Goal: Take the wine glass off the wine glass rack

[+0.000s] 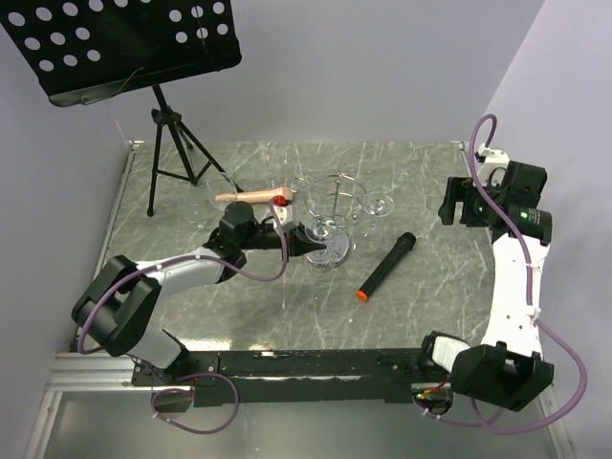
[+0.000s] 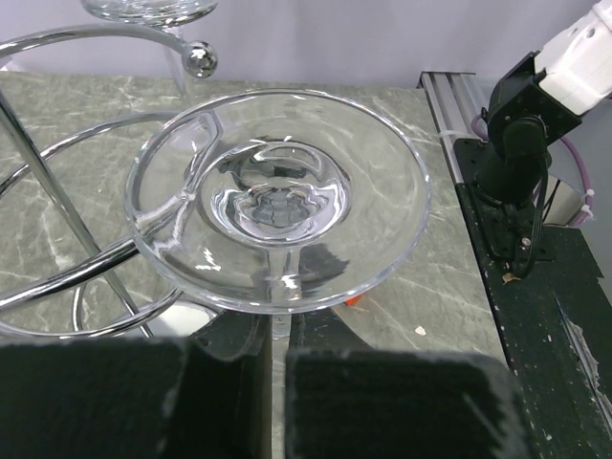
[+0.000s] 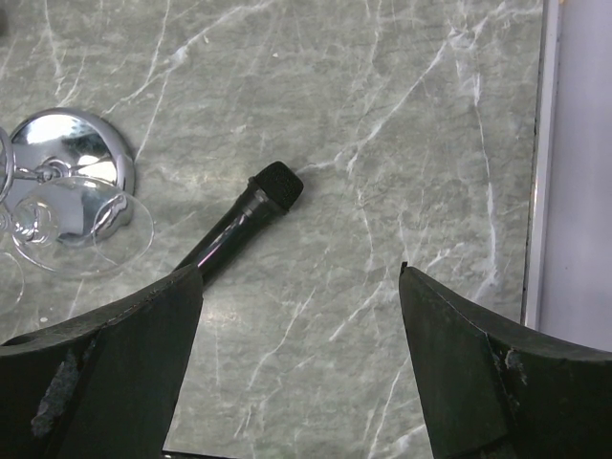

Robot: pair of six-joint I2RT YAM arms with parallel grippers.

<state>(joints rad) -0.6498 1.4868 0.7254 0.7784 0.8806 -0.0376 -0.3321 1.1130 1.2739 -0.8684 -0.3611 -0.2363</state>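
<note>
Shining bright and even from overhead, throwing soft, short shadows beside the microphone [image 1: 386, 267], glinting hard off the rack [image 3: 72, 143] and glass [image 2: 277, 196], blurring the left gripper [image 2: 277, 392] close to its camera.

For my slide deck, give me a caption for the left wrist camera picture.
Left gripper shut on the stem of a wine glass at the chrome rack.

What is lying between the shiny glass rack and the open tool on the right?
A black microphone with an orange end lies on the table between the rack and the right tool, clearest in the top view.
</note>
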